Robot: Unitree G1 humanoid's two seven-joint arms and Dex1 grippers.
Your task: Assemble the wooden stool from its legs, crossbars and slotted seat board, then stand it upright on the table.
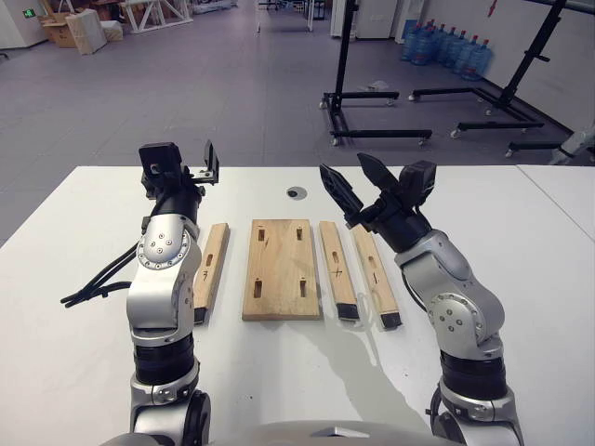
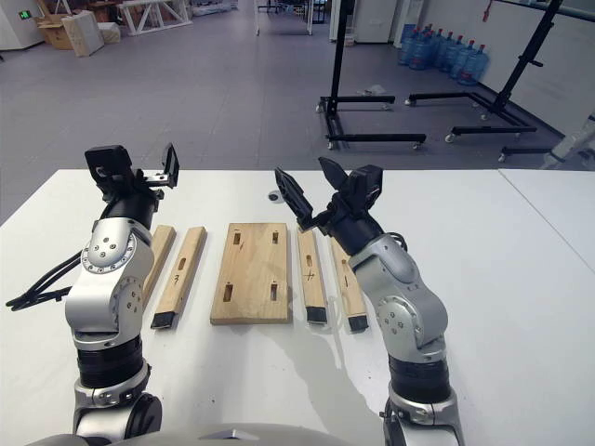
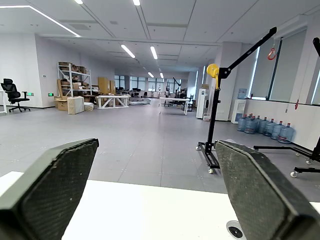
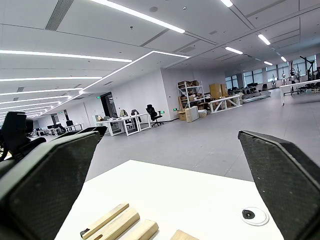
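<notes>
The bench (image 2: 521,279) holds one seat board (image 2: 251,271), two left sticks (image 2: 179,276), two right sticks (image 2: 310,276), maybe legs. Left tool (image 3: 157,185) and right tool (image 1: 349,177) gape apart.

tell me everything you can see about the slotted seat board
The slotted seat board is a pale rectangular wooden slab with four short slots, one near each corner. It lies flat, unassembled, on the white table. A wooden strip lies parallel at each side, across a gap. Only the table touches it.

Black wheeled stands (image 1: 381,134) and, seemingly, water jugs (image 1: 448,45) behind.
</notes>
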